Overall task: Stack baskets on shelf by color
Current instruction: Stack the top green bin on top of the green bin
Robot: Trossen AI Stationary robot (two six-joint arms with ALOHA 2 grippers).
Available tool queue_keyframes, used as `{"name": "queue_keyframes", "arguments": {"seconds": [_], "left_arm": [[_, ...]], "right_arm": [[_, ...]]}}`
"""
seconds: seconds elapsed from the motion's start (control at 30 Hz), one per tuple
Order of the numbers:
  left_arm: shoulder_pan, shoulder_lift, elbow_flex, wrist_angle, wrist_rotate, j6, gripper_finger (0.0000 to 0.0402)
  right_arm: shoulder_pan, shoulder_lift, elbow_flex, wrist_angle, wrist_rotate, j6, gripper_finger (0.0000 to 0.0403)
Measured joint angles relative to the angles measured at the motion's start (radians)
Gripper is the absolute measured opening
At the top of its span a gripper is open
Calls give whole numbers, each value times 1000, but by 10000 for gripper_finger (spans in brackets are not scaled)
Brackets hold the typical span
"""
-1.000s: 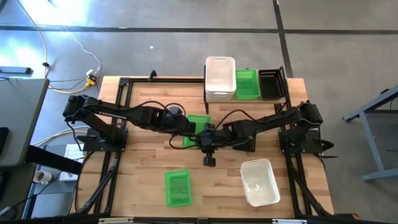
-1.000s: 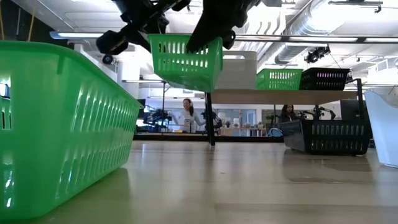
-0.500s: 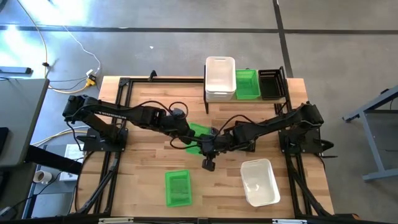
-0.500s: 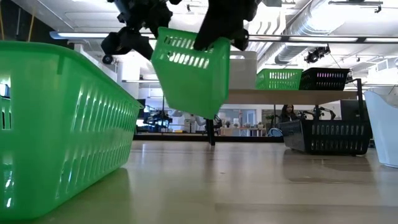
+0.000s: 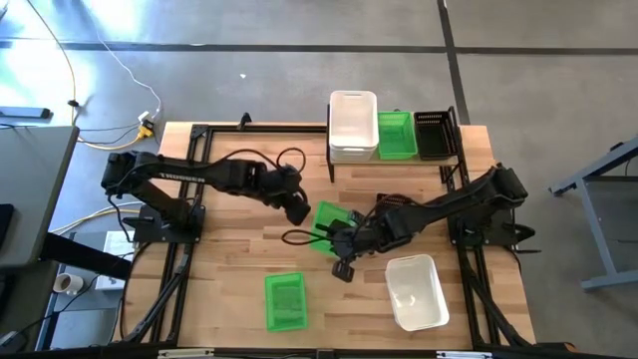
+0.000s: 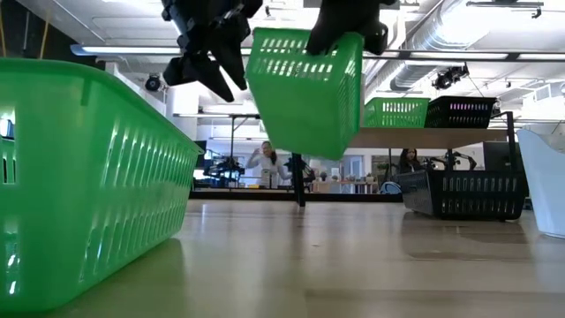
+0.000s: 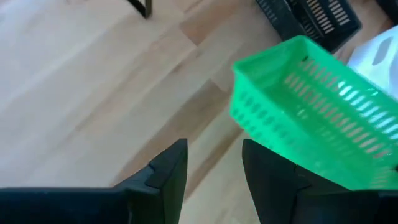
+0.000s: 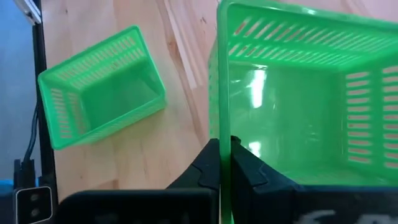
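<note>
My right gripper [image 5: 342,242] is shut on a green mesh basket [image 5: 329,221] and holds it above the table's middle; in the low view this basket [image 6: 305,93] hangs tilted. Just left of the basket, my left gripper [image 5: 297,210] stands open with nothing between its fingers [image 7: 168,174]. A second green basket [image 5: 284,301] sits on its base near the front edge. The shelf [image 6: 441,137] at the back bears a white stack [image 5: 353,125], a green basket [image 5: 397,135] and a black one [image 5: 433,135]. My right gripper pinches one wall of the green basket at its rim [image 8: 220,124], with one finger inside the basket and one outside. The fingers slant down from the table's right side. The basket hangs tilted, clear of the table.
A white basket [image 5: 416,291] stands at the front right. A black basket [image 6: 463,194] rests on the table near the shelf's legs, under my right arm. Bare wood lies at the left front.
My left gripper has opened, let go of the green basket and rolled. My right gripper has carried the basket toward the near edge. The basket was held level between both grippers and now hangs tipped from the right one alone.
</note>
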Motion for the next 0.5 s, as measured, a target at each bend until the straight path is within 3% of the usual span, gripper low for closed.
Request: {"name": "queue_keyframes", "arguments": {"seconds": [0.5], "left_arm": [[185, -78, 1, 6, 30, 255, 143]], "right_arm": [[24, -163, 0, -158, 87, 3, 0]]}}
